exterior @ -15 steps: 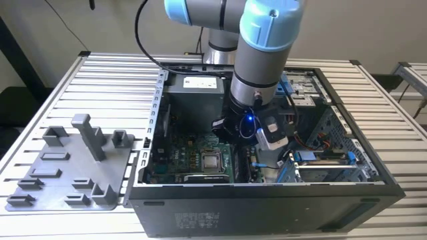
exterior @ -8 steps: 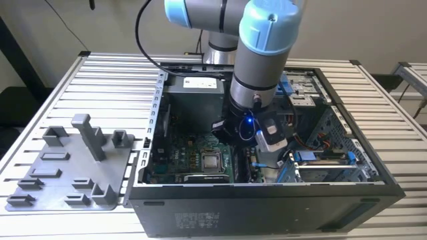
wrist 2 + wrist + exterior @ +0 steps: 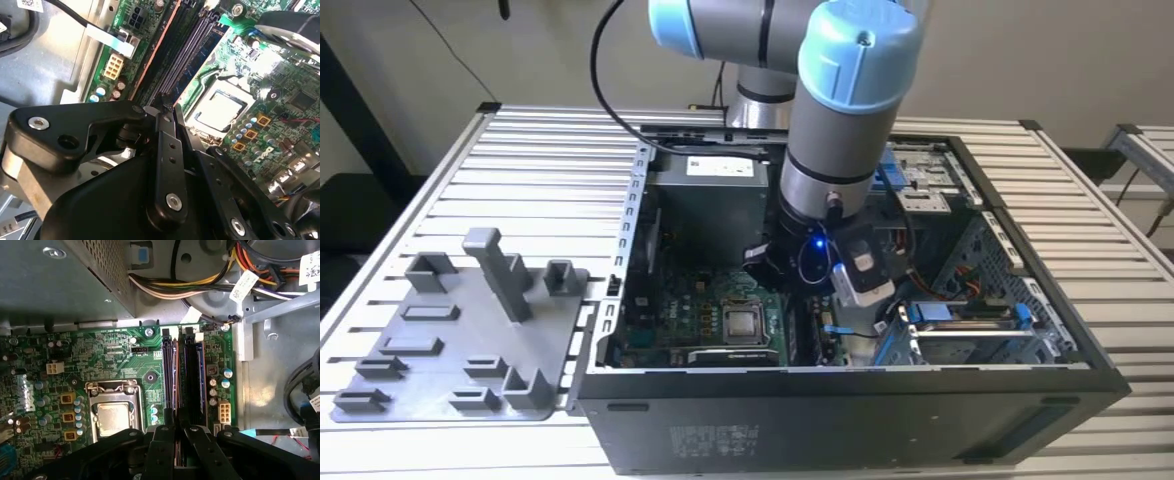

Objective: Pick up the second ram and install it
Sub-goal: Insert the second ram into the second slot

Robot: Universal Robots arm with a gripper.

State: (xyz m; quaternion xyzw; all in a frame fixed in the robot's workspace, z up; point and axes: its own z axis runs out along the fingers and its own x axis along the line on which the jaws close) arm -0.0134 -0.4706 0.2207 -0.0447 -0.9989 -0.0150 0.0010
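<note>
– End effector (image 3: 177,430) status?
– Clenched. I have its fingers drawn close on a thin edge that I take to be the second ram (image 3: 176,385), standing upright along the memory slots (image 3: 192,375). From this angle I can't tell if it is seated.
– How will it handle?
– Light and stiff, I'd judge, but fragile: a thin board that dislikes twisting. I'd hold it by the long flat faces near the middle, clear of the contact edge.
– Its look?
– Edge-on it's a long narrow strip with a brownish rim.
– Further out?
– Processor socket (image 3: 112,410) just beside the slots on the green motherboard (image 3: 125,350), all inside the computer case (image 3: 854,400) on the table (image 3: 560,140).
</note>
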